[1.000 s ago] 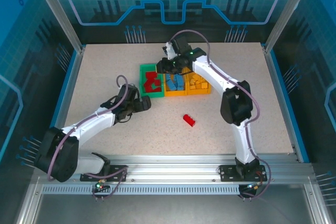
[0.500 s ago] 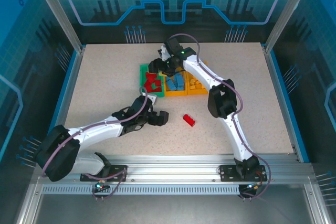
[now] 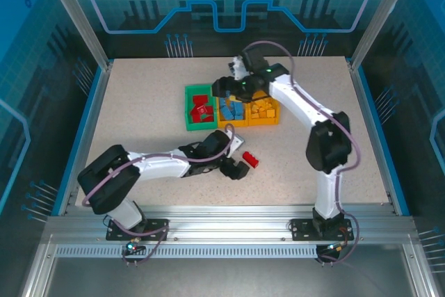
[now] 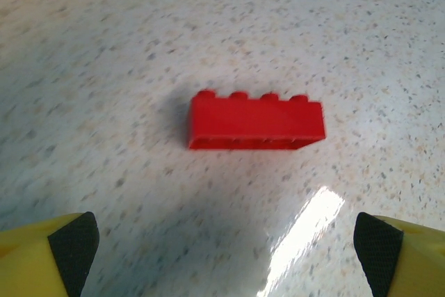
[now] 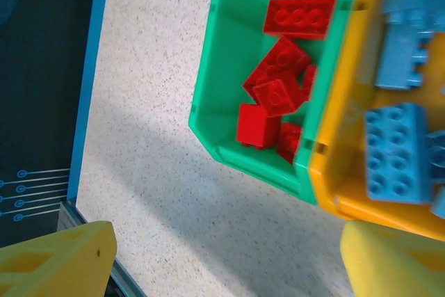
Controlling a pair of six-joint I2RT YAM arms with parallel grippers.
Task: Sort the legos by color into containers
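Wrist view resolves 4 studs on red plastic brick (image 4: pixel 256 122) before spread left gripper (image 4: pixel 226 245); right gripper (image 5: pixel 226 259) apart over green plastic bin (image 5: pixel 229 60).

The overhead camera sits high at the near edge, looking down and away across the whole surface (image 3: pixel 139 102). The left wrist camera looks down from very close at a lone red brick (image 4: pixel 256 122) near the surface's middle. The right wrist camera looks steeply down, fairly close, over the green bin (image 5: pixel 233 46) and the orange bin (image 5: pixel 341 179) beside it, farther back. The overhead view takes in both spots.
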